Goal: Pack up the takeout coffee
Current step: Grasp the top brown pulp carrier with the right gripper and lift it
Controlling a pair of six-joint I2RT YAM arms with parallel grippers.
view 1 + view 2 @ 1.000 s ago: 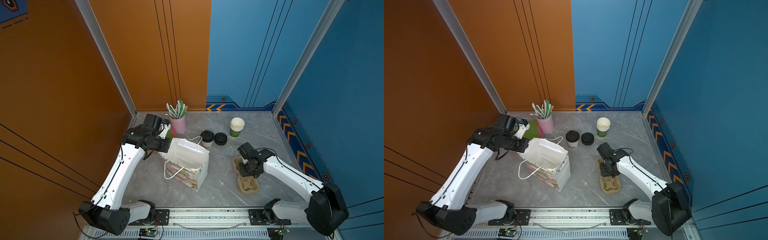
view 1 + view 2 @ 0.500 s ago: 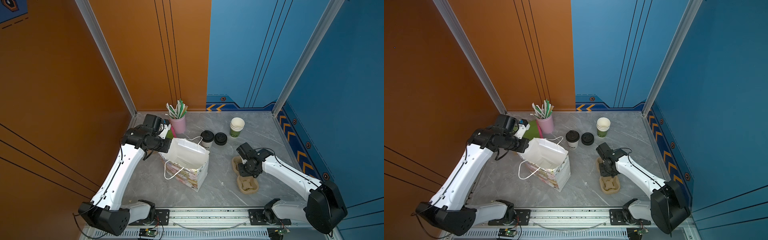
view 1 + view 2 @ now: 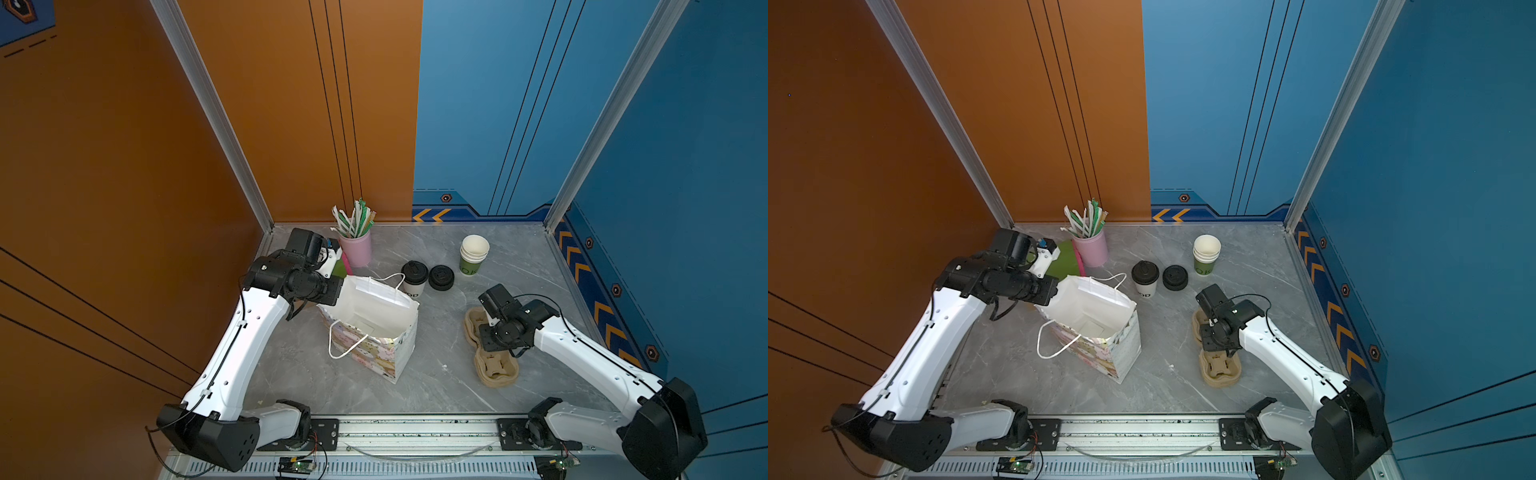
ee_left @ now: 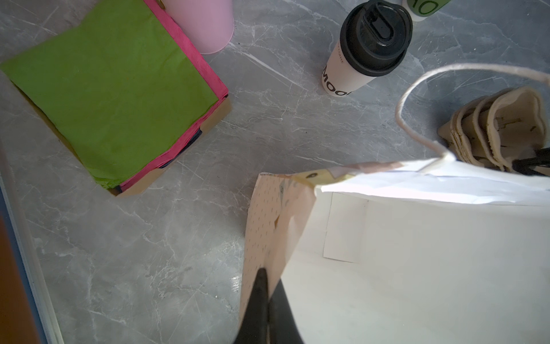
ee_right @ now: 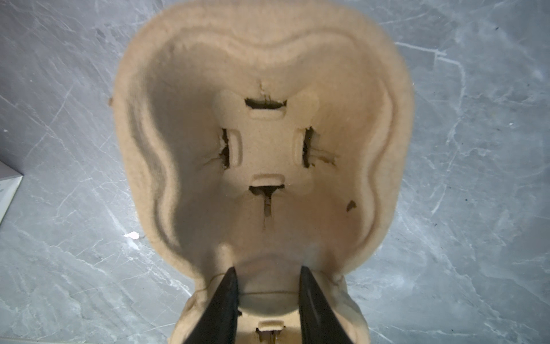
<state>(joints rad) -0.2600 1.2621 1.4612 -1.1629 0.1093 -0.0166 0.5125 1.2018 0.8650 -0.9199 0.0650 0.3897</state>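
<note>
- Left gripper (image 4: 265,278): jaws pinch the paper bag (image 4: 416,238) rim; hold mouth wide.
- Right gripper (image 5: 267,271): jaws astride cup carrier (image 5: 268,149) waist, grip unclear; squeeze squarely.

Right claw (image 5: 267,269) slightly narrower than a second ago, jaws astride the cup carrier's (image 5: 268,149) middle ridge

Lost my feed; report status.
Left end effector shut on bag rim. Right end effector astride carrier stack, grip unclear. Coffee upright beside bag, nothing blocking.
</note>
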